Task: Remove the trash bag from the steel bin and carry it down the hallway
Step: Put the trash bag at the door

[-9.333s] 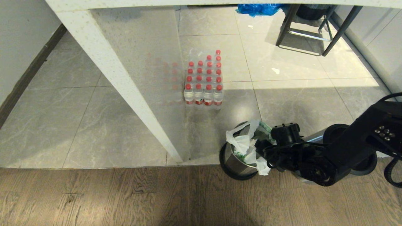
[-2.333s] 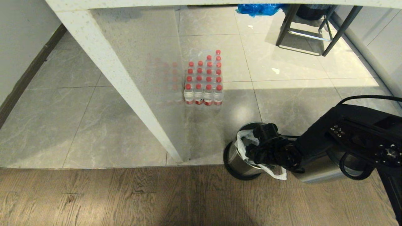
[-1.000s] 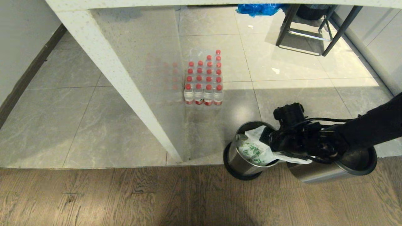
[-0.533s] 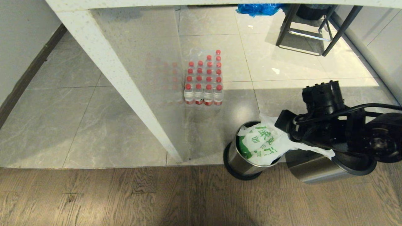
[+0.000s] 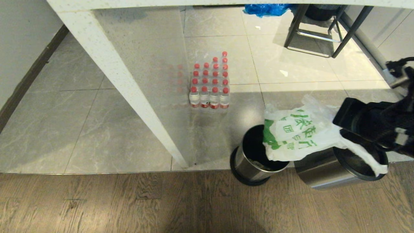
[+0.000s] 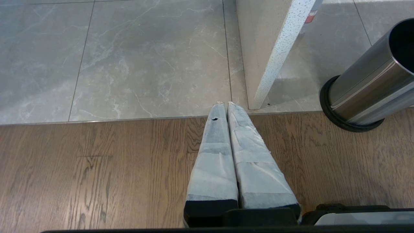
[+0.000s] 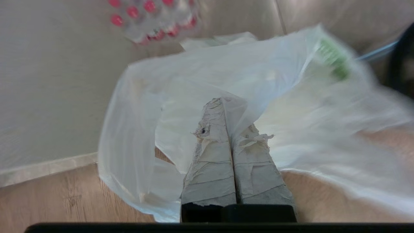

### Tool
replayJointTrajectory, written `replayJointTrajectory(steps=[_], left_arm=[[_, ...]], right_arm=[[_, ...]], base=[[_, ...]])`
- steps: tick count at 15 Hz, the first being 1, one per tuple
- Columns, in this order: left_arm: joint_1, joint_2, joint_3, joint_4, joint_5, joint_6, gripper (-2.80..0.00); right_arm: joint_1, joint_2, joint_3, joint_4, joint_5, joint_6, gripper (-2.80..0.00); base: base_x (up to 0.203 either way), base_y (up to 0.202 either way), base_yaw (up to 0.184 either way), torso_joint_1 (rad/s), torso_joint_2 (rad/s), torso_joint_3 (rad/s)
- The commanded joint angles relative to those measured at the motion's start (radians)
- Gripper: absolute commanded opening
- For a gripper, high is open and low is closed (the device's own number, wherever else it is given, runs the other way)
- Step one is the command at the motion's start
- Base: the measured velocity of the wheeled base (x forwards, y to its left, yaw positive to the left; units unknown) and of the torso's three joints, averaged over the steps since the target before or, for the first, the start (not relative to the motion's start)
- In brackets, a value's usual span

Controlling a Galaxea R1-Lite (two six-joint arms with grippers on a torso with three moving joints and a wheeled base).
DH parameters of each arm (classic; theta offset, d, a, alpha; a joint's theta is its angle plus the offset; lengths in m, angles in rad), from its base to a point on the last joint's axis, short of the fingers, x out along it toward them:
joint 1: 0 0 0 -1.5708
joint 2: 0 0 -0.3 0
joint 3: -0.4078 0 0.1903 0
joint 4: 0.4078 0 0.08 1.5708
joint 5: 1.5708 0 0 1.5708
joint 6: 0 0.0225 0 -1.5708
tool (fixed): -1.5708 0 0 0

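Note:
The white trash bag with green characters hangs in the air, its bottom just over the open mouth of the upright steel bin. My right gripper is to the bag's right, above the floor, and shut on the bag's thin plastic neck. In the right wrist view the taped fingers pinch a fold of the trash bag at the gripper's tip. My left gripper is parked low and shut over the wood floor, with the steel bin beside it. The hallway is out of view.
A second, larger steel bin stands upright to the right of the first one. A white slanted table panel stands left of the bins. A pack of red-capped bottles sits beyond them. Stool legs and a blue bag are at the far end.
My right gripper has risen and swung right, pulling the trash bag up out of the steel bin. The bin's dark inside now shows. The left arm has not moved.

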Motion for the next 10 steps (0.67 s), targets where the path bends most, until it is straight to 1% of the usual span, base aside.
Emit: replayJointTrajectory(steps=[1, 2, 3, 5, 6, 9, 10], left_arm=[[0.000, 0.000, 0.000, 0.000, 0.000, -0.002, -2.80], [0.000, 0.000, 0.000, 0.000, 0.000, 0.000, -2.80], [0.000, 0.000, 0.000, 0.000, 0.000, -0.002, -2.80], [0.000, 0.000, 0.000, 0.000, 0.000, -0.001, -2.80], [0.000, 0.000, 0.000, 0.000, 0.000, -0.001, -2.80], [0.000, 0.000, 0.000, 0.000, 0.000, 0.000, -2.80], [0.000, 0.000, 0.000, 0.000, 0.000, -0.002, -2.80]], right_arm=[[-0.024, -0.203, 0.055, 0.010, 0.027, -0.034, -2.80], [-0.052, -0.282, 0.076, 0.031, 0.062, -0.062, -2.80], [-0.108, -0.371, 0.108, 0.066, 0.101, -0.090, -2.80], [-0.237, -0.547, 0.230, 0.158, 0.178, -0.170, -2.80], [-0.279, -0.637, 0.273, 0.227, 0.207, -0.211, -2.80], [-0.352, -0.896, 0.334, 0.461, 0.292, -0.312, -2.80], [-0.368, -0.975, 0.371, 0.505, 0.309, -0.337, -2.80]], base=[[0.000, 0.000, 0.000, 0.000, 0.00, 0.000], [0.000, 0.000, 0.000, 0.000, 0.00, 0.000], [0.000, 0.000, 0.000, 0.000, 0.00, 0.000], [0.000, 0.000, 0.000, 0.000, 0.00, 0.000], [0.000, 0.000, 0.000, 0.000, 0.00, 0.000], [0.000, 0.000, 0.000, 0.000, 0.00, 0.000], [0.000, 0.000, 0.000, 0.000, 0.00, 0.000]])
